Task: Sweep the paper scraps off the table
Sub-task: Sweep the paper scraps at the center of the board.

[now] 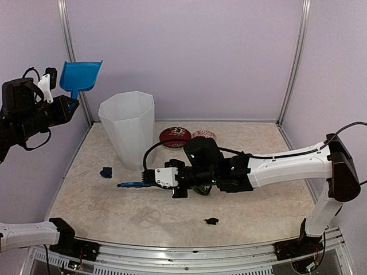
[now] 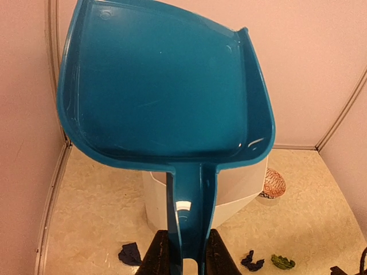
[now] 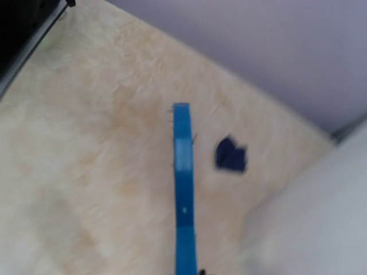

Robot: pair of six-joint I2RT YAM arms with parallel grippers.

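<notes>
Ahead of the right claw (image 1: 148, 178) and its brush (image 1: 132, 184) lies a paper scrap (image 1: 106, 172); the bin (image 1: 127, 129) stands to their right.

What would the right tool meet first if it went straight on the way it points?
Likely nothing close: the right tool, shut on the blue brush, points over bare table toward the left edge. The navy scrap lies just beside that line, toward the white bin; the brush may graze it.

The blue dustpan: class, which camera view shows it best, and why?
The left wrist view: the dustpan fills the frame, its empty pan and handle plain. The top view shows it small, raised at the upper left. The right wrist view shows none of it.
</notes>
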